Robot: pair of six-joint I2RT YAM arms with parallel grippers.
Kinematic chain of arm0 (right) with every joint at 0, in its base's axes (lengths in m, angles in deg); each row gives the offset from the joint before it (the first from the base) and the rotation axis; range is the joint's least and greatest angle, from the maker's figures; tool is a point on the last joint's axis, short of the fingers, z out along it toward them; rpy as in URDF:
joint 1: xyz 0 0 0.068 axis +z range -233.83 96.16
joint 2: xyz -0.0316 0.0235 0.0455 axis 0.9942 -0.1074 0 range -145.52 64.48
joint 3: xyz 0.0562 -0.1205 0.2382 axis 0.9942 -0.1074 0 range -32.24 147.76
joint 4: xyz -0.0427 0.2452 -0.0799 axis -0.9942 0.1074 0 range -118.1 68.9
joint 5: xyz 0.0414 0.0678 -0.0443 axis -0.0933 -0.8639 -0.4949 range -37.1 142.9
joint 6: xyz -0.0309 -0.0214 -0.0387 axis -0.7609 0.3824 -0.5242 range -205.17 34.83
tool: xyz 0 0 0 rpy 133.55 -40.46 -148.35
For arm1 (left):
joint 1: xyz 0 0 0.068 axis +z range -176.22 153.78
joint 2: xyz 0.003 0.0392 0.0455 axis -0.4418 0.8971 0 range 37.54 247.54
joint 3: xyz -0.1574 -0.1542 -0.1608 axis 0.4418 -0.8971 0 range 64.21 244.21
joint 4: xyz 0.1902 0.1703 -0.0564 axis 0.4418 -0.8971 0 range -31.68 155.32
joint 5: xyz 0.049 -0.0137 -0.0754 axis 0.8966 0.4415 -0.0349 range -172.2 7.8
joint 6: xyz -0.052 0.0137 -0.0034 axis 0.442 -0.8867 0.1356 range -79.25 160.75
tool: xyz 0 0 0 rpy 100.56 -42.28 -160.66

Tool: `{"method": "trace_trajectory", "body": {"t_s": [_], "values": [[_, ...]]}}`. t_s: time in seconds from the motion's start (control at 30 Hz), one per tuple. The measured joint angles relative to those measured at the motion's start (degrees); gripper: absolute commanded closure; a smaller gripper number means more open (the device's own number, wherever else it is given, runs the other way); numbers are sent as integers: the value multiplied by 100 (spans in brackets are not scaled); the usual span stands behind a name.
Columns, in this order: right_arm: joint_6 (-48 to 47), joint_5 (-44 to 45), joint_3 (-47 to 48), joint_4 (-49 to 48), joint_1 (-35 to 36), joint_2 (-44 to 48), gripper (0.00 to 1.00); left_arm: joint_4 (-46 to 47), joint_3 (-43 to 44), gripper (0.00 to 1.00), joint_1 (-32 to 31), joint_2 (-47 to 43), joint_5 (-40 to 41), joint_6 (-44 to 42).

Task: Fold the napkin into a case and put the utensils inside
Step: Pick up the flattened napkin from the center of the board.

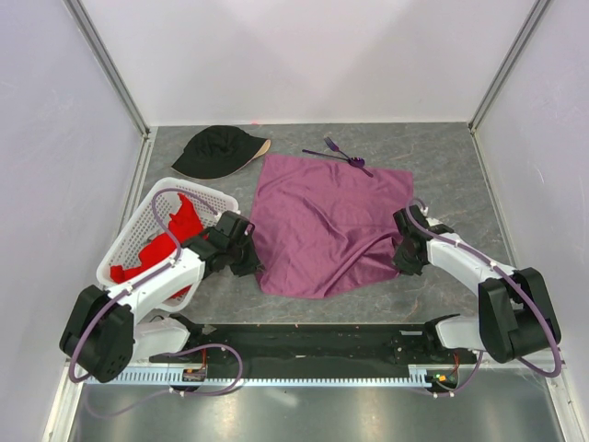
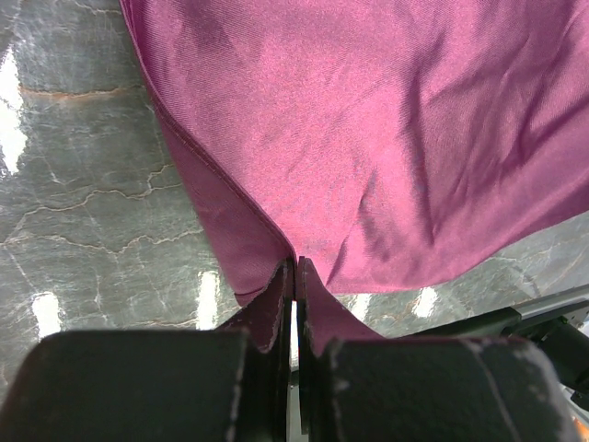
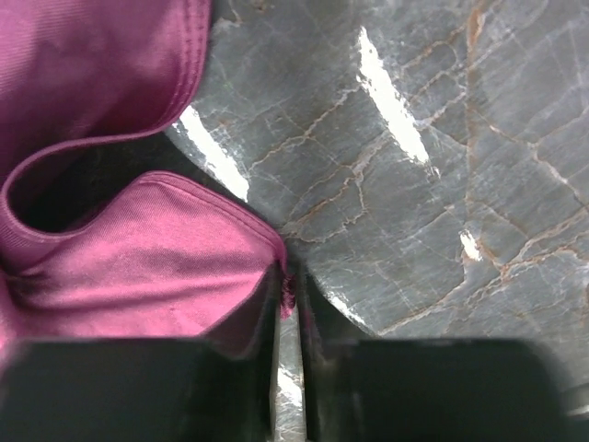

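The left pincer [image 2: 294, 273] is closed tight on the near left edge of the napkin [image 1: 327, 221], with the purple cloth squeezed between its two black fingers. The right pincer [image 3: 288, 293] is closed too. It nips the hem at the near right corner of the napkin, where the cloth curls up in a loop off the desk [image 1: 442, 157]. The napkin lies spread out between the two pincers, mostly flat, with a few long wrinkles running toward the right pincer. Its near edge sags in a curve, and a strip of grey desk shows between that edge and the black bar [image 1: 313, 341] where the arms are bolted. Grey desk also shows to the right of the right pincer, as far as the side wall [image 1: 543, 184]. The left pincer has less room, because the white basket [image 1: 124, 241] sits just beside it on the left and the arm reaches over the basket's near side. A red cloth [image 1: 187, 219] lies inside the basket. The utensils [image 1: 342, 155], thin and purple, lie on the desk right at the far edge of the napkin, outside the cloth. A black cap [image 1: 216, 152] lies near the napkin's far left corner, behind the basket.
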Motion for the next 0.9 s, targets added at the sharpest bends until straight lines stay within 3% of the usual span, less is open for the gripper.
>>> {"method": "trace_trajectory", "body": {"t_s": [0.2,0.33,0.73,0.9], "values": [[-39,-59,-22,-55,0,140,100,-96,7,98,42,-245,-15,-55],[-262,-131,337,323,2,857,100,-470,459,98,195,-518,-125,-181],[-1388,-308,4813,914,4,3611,100,-868,4159,98,284,-2253,-358,-944],[-1705,-586,5641,841,2,4350,100,-815,5031,98,284,-3287,-162,-1222]]}}
